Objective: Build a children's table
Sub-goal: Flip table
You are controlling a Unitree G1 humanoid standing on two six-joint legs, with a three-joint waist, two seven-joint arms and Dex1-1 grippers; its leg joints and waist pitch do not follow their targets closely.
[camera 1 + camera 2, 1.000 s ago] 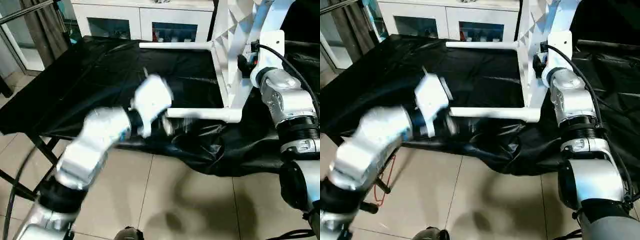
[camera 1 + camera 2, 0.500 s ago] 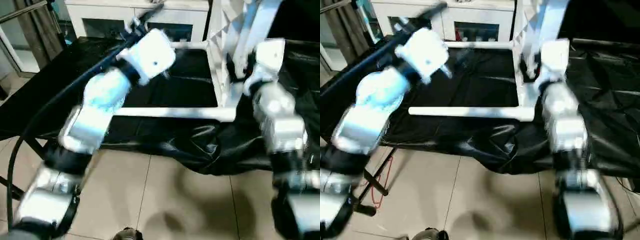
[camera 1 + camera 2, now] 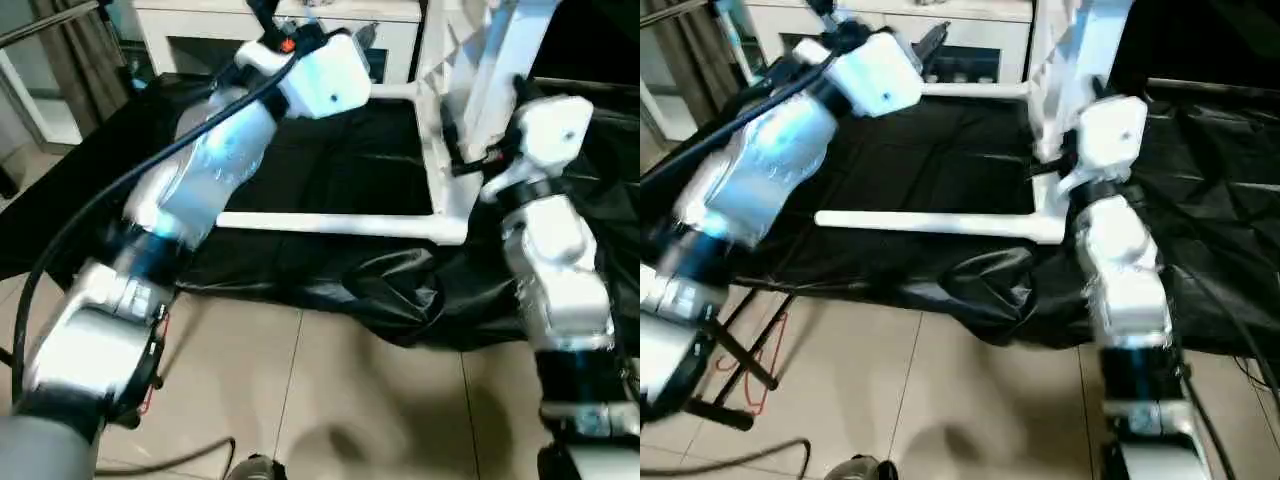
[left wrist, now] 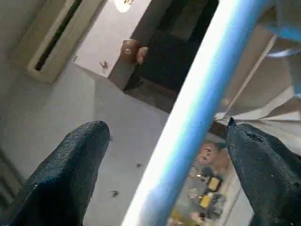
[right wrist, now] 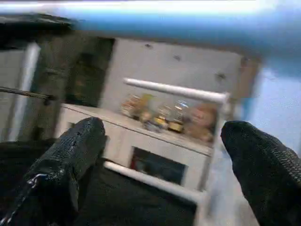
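Raised toward the far leg, the wide-open left hand (image 4: 164, 155) straddles a white tubular leg (image 4: 197, 108) ungripped, while the right hand (image 5: 155, 155) gapes empty, so the white plastic tabletop (image 3: 470, 110), unsupported on edge near the black-draped surface's (image 3: 330, 160) right side, could topple.

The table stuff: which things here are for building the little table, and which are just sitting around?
For the table:
- tabletop, tipped up on its edge
- lower leg, plugged into the tabletop's corner
- upper leg, plugged into the tabletop too

Just around:
- white cabinet
- black cloth
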